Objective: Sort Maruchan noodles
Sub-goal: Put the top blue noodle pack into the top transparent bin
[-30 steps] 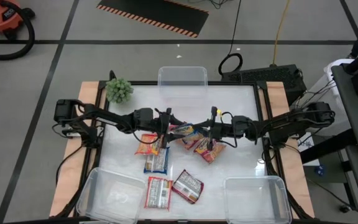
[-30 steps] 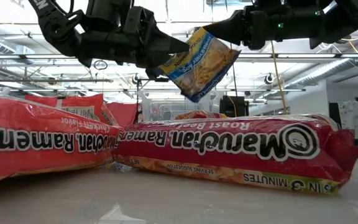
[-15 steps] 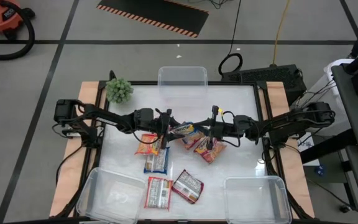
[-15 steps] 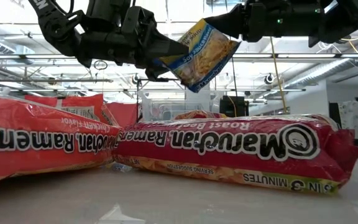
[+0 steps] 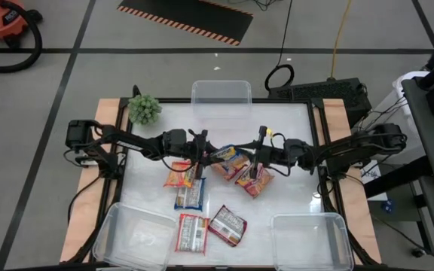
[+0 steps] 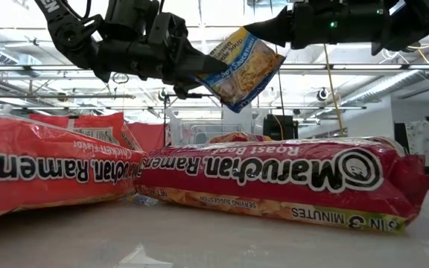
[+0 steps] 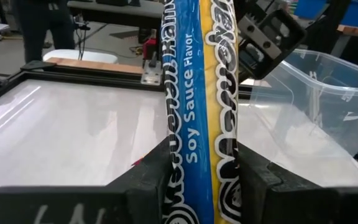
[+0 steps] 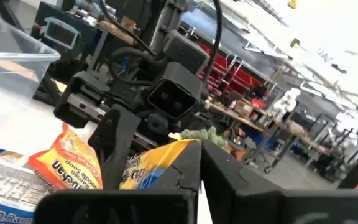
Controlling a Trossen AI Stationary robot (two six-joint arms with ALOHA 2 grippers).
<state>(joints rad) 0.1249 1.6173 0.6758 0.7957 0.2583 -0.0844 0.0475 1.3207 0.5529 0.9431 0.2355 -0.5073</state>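
Blue-and-yellow soy sauce packet [image 6: 240,67] is up in the air mid-table, above the loose pile of packets [image 5: 202,197], pinched from both ends: looks like a handover between arms. Right gripper [image 6: 263,30] has its fingers shut on the packet's upper edge, so it carries the weight. Left gripper [image 7: 197,180] comes in from the other side, fingers either side of the packet's lower end w/ the wrapper standing edge-on between them; touching both, I think, though whether that's a firm clamp I can't quite tell.

Why held high? Prob. to keep the crinkly wrapper clear of the pile during the pass.

Outward from the pile: clear tub [image 5: 221,96] beyond it, two more tubs [image 5: 130,235] [image 5: 311,237] on the near side, plant [image 5: 145,110] at the far left corner.
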